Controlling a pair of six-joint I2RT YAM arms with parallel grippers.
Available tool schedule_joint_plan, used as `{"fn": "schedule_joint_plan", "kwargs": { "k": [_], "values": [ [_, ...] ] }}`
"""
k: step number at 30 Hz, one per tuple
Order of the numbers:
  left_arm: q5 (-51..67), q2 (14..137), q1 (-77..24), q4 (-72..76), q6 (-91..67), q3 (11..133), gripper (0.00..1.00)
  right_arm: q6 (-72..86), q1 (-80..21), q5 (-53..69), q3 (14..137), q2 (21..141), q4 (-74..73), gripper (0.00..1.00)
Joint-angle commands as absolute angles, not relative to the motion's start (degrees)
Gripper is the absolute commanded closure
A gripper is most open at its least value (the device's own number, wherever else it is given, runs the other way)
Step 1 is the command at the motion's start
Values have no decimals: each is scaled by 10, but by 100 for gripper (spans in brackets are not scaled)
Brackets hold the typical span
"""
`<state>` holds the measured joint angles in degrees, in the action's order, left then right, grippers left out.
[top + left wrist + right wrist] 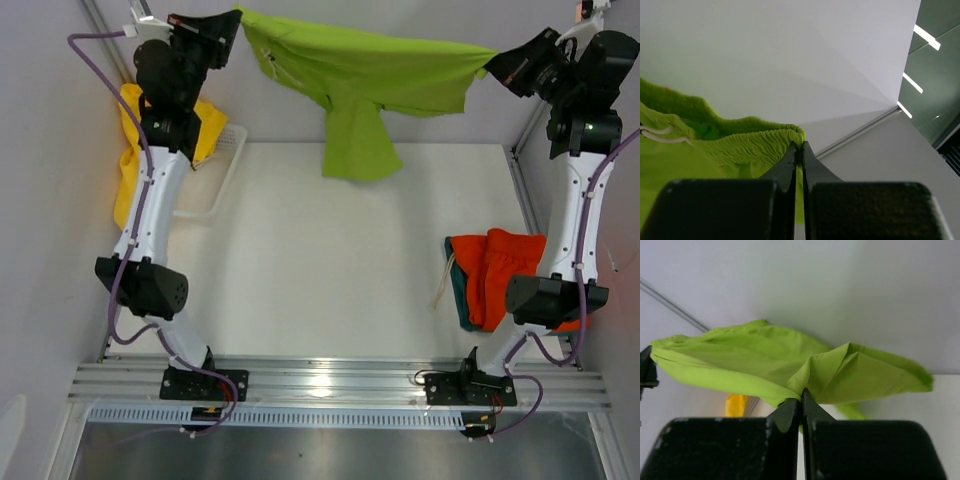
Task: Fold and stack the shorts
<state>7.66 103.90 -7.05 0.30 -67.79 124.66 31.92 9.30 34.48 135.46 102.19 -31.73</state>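
Observation:
The lime green shorts (pixel 365 75) hang stretched in the air at the back, one leg drooping down. My left gripper (pixel 235 22) is shut on their elastic waistband (pixel 765 140) at the left corner. My right gripper (pixel 492 65) is shut on the fabric (pixel 840 372) at the right corner. Orange-red shorts (pixel 500 270) lie folded on dark teal shorts (pixel 458 295) at the table's right, partly under my right arm. Yellow shorts (pixel 128 150) drape over the white basket (pixel 222 170) at the left, and show in the right wrist view (pixel 736 404).
The white basket stands at the back left against the wall. The white table (pixel 320 280) runs between the arms. A metal frame rail (pixel 520 190) lines the right side, and a silver rail (pixel 330 380) the near edge.

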Motion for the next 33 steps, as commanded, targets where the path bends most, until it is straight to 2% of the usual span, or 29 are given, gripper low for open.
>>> {"fn": "schedule_joint_plan", "kwargs": {
  "k": [1, 2, 3, 9, 11, 12, 14, 16, 17, 20, 24, 28, 31, 33],
  "values": [
    [82, 952, -52, 146, -711, 1098, 100, 373, 113, 415, 1253, 980, -193, 100],
    [79, 935, -52, 213, -717, 1056, 100, 379, 113, 418, 1239, 978, -183, 100],
    [80, 921, -50, 234, -722, 954, 100, 380, 113, 424, 1224, 979, -173, 100],
    [81, 838, -46, 266, -696, 819, 100, 354, 110, 453, 1190, 955, -210, 100],
    [67, 782, -46, 272, -675, 764, 100, 338, 102, 460, 1115, 914, -214, 100],
    [66, 762, -46, 272, -670, 699, 100, 329, 97, 461, 1071, 893, -210, 100],
    [69, 689, -49, 286, -655, 639, 100, 317, 77, 457, 927, 826, -201, 100],
    [67, 630, -53, 302, -648, 510, 100, 304, 55, 438, 826, 777, -181, 100],
    [59, 566, -54, 306, -643, 479, 100, 297, 46, 431, 730, 750, -171, 100],
    [50, 461, -54, 262, -626, 330, 100, 292, 21, 388, 570, 640, -155, 100],
    [70, 269, -55, 159, -626, 234, 100, 287, -34, 345, 452, 475, -184, 100],
    [91, 108, -55, 70, -631, 141, 100, 282, -88, 283, 403, 353, -258, 100],
    [56, 27, -55, -35, -611, 143, 100, 279, -96, 259, 409, 308, -311, 100],
    [38, 26, -55, -66, -594, 161, 100, 274, -96, 253, 430, 302, -325, 100]
  ]
}}
